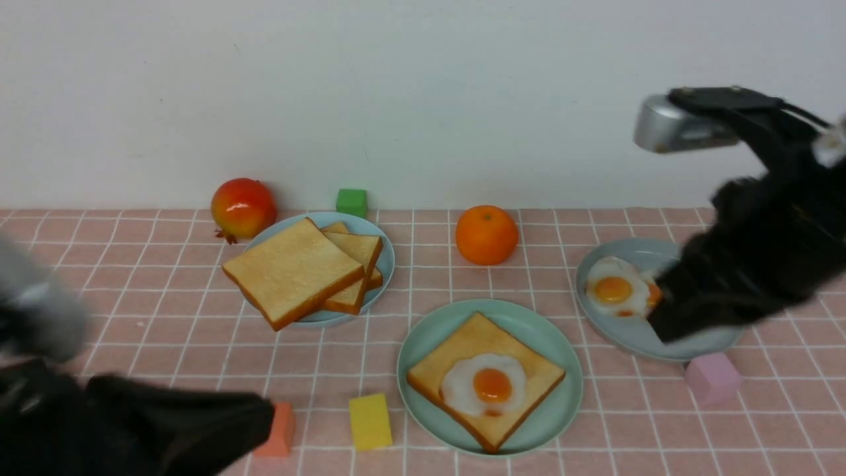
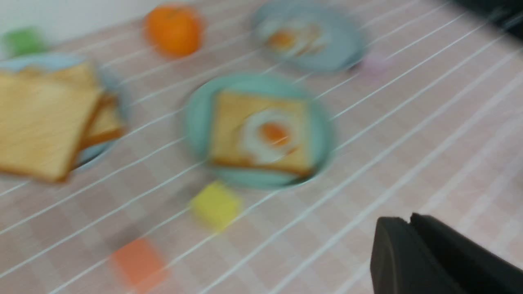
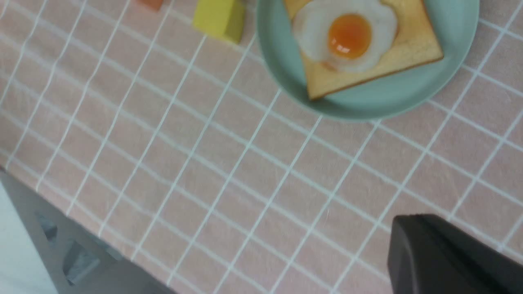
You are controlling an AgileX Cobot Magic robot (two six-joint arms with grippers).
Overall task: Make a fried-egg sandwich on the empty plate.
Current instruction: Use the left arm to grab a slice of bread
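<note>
Front view: the green plate (image 1: 548, 423) lies at lower centre, bearing one toast slice (image 1: 476, 340) with the fried egg (image 1: 486, 387) uppermost; spare toast (image 1: 291, 271) is stacked on a blue plate (image 1: 386, 264) at centre left. The left gripper (image 1: 264, 416), lower left, is clenched and empty beside an orange block (image 1: 285, 430); the right gripper (image 1: 661, 324), at right over a grey dish (image 1: 628, 337), is clenched, with nothing seen in it. Left wrist view, blurred: the left gripper's (image 2: 410, 222) fingers meet along a thin seam, well apart from the green plate (image 2: 196, 118). Right wrist view: the right gripper (image 3: 408, 232) shows as one closed dark mass above the checked cloth (image 3: 204, 163)
</note>
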